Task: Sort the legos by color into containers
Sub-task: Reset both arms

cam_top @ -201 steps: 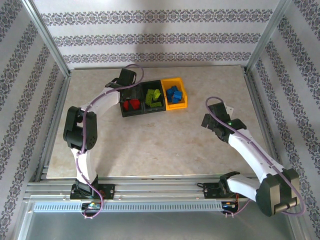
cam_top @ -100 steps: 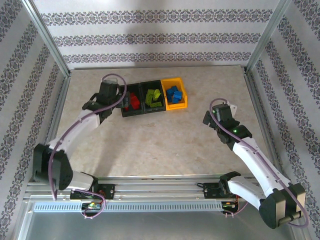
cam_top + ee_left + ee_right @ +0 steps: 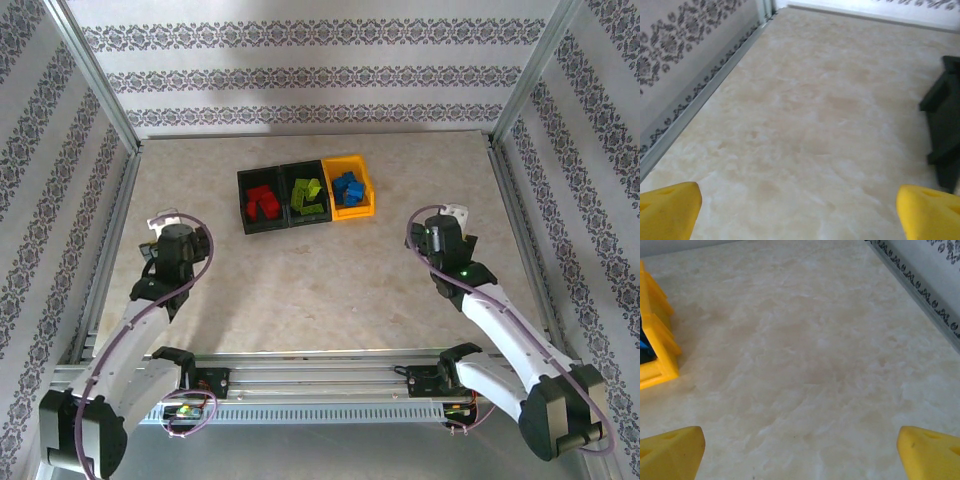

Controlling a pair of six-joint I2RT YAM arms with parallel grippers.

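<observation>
Three bins point(image 3: 284, 200) joined in a row on table point(image 3: 330, 290). Red legos point(image 3: 262, 205) lie in left black bin point(image 3: 243, 200), lime legos point(image 3: 308, 197) in mid black bin point(image 3: 308, 221), and blue legos point(image 3: 348, 188) in yellow bin point(image 3: 355, 211). L gripper point(image 3: 164, 222) is near-left of the row, well apart from it, jaws wide apart w/ yellow fingertips point(image 3: 667, 207) over bare tabletop. R gripper point(image 3: 450, 216) is near-right of the row, closer to the yellow bin. Its jaws are also wide apart, holding nothing.
</observation>
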